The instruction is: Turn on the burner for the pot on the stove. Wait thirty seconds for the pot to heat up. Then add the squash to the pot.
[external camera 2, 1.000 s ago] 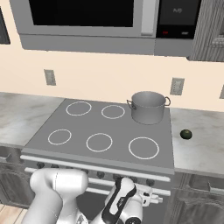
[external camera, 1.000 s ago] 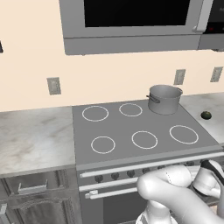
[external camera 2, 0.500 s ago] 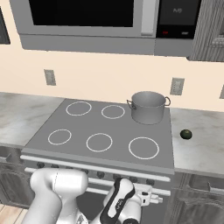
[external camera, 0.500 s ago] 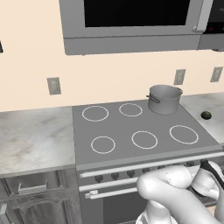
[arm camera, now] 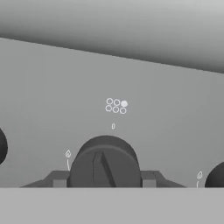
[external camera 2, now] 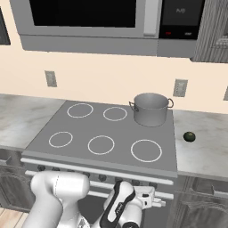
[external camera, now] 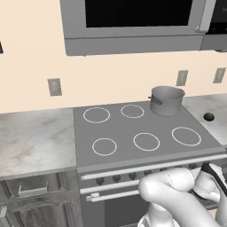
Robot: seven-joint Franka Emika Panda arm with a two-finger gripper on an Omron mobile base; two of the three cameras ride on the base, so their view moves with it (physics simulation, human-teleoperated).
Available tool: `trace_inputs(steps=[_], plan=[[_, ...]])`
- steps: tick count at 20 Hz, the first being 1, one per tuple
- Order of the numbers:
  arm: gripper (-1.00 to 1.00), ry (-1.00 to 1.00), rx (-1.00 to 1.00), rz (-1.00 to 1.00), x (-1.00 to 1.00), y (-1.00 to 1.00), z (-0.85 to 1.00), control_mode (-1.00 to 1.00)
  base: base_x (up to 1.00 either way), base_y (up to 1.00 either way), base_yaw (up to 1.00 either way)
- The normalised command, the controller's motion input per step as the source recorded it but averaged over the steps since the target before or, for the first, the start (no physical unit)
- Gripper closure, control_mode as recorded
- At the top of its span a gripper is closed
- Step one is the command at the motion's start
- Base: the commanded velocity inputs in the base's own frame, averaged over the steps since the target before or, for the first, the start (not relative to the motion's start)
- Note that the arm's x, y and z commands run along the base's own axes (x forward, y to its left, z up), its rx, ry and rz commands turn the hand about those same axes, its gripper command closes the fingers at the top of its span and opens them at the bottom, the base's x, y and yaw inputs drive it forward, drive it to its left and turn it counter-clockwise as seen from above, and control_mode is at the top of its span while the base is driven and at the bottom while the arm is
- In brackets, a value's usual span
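The grey pot (external camera: 167, 100) (external camera 2: 151, 109) stands on the back right burner ring of the dark stove (external camera: 128, 128) (external camera 2: 122, 131). To its right, on the marble counter, lies the small dark green squash (external camera: 208, 116) (external camera 2: 189, 136). My gripper (arm camera: 103, 181) (external camera 2: 151, 199) is low at the stove's front panel. It is shut on a round dark knob (arm camera: 105, 161), with one finger (arm camera: 56, 179) pressed to each side of it. A dot diagram (arm camera: 116, 106) above the knob has its upper right dot filled.
Neighbouring knobs (arm camera: 1, 146) (arm camera: 216, 176) sit close on either side of the gripped one. A microwave (external camera: 133, 22) hangs over the stove. Marble counter (external camera: 31, 142) runs left and right of the range, with wall outlets (external camera: 54, 87) behind.
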Motion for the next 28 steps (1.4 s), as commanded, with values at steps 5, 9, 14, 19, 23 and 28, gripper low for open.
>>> trace_inputs(steps=[5, 9, 14, 19, 23, 28], plan=[[1.0, -0.01, -0.2, 0.0, 0.0, 0.0, -0.06, -1.0, 0.0, 0.0, 0.0], [1.0, -0.03, -0.2, 0.0, 0.0, 0.0, -0.03, -1.0, 0.0, 0.0, 0.0], [1.0, -0.02, -0.19, 0.0, 0.0, 0.0, -0.05, -1.0, 0.0, 0.0, 0.0], [1.0, -0.02, -0.19, 0.0, 0.0, 0.0, -0.07, -1.0, 0.0, 0.0, 0.0], [1.0, -0.02, -0.2, 0.0, 0.0, 0.0, -0.05, -1.0, 0.0, 0.0, 0.0], [1.0, -0.03, -0.21, 0.0, 0.0, -0.02, -0.08, -1.0, 0.0, 0.0, 0.0]])
